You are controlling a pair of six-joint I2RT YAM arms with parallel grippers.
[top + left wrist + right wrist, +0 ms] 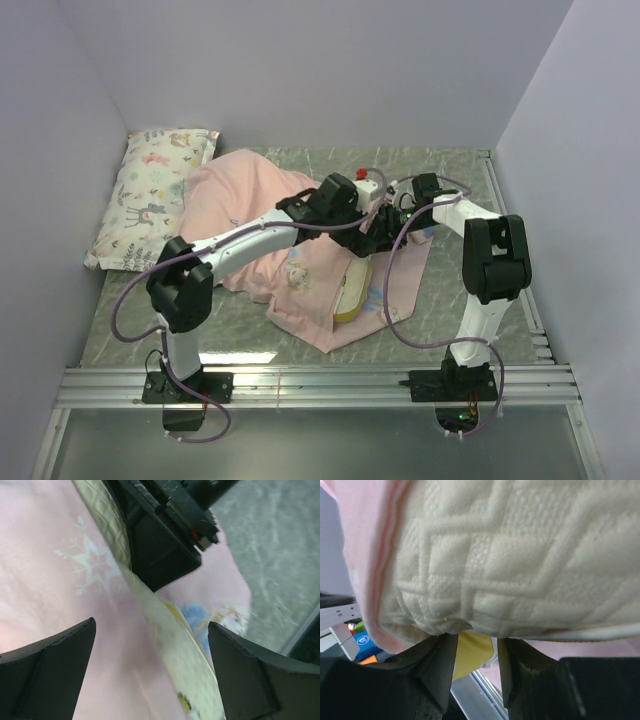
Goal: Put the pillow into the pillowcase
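The pale pink pillowcase lies crumpled across the middle of the table, its blue picture side showing at the near edge. The cream pillow sits partly inside it, with the yellow side band exposed at the front. My left gripper is open and hovers over the pink fabric and the pillow's edge, holding nothing. My right gripper pinches the pillow's edge. In the right wrist view the dimpled pillow fills the frame above the gripper, the yellow band sits between the fingers, and pink fabric wraps its left side.
A smaller white pillow with an animal-and-flower print lies along the left wall. Metal rails run along the table's near edge by the arm bases. Walls enclose the left, back and right.
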